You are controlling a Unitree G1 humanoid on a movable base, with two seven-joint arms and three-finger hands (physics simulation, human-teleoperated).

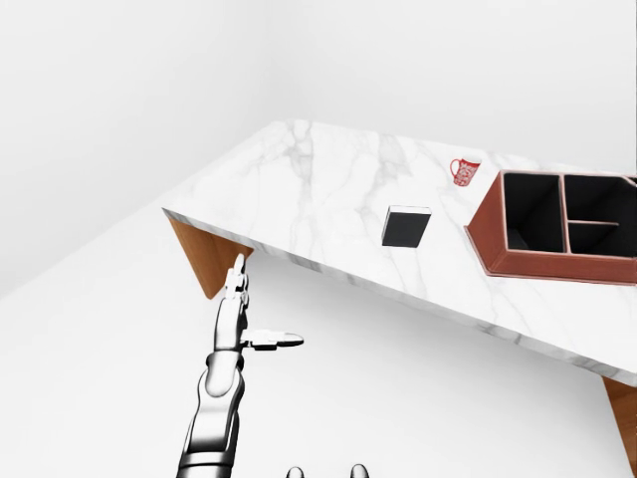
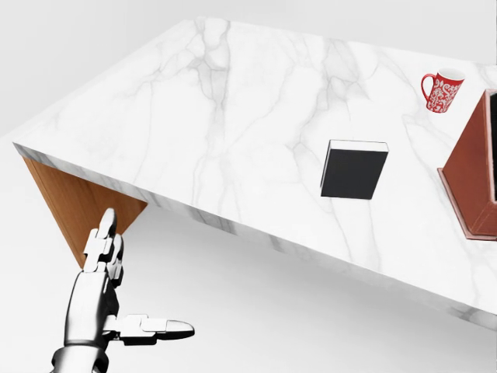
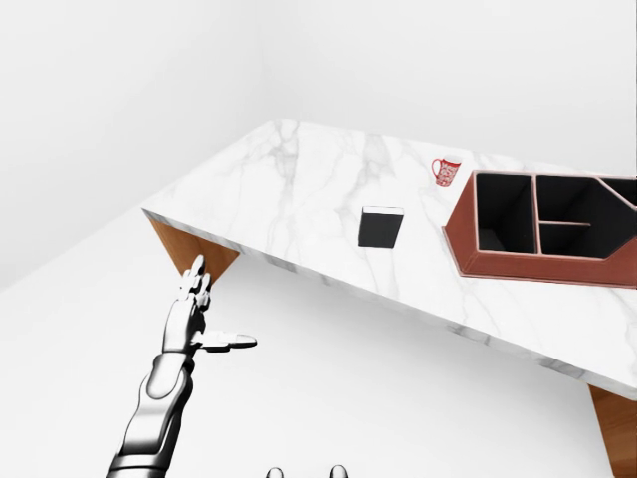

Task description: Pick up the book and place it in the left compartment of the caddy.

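At the left of the head view the robot's silver left hand [image 2: 105, 299] is raised over the white floor [image 2: 256, 311], below the near edge of the table; its 3 fingers are spread, 2 pointing up and the thumb pointing to the right, and it grasps nothing. The white marble table top with grey veins [image 2: 225, 116] rests on brown wooden sides [image 2: 74, 203], and its near left corner stands just above the hand in this view. More to the right, the black rectangular book with white page edges [image 2: 354, 169] stands upright on the marble, closer to the near edge than to the far edge, apart from all other things. Further right and toward the far edge stands the red ceramic mug with a white pattern [image 2: 442, 92], upright. At the right end of the table sits the reddish-brown caddy with dark compartments [image 1: 490, 227]; its left compartment [image 1: 532, 213] looks empty. Of the right hand, only fingertips are visible, at the bottom edge of both eye views.
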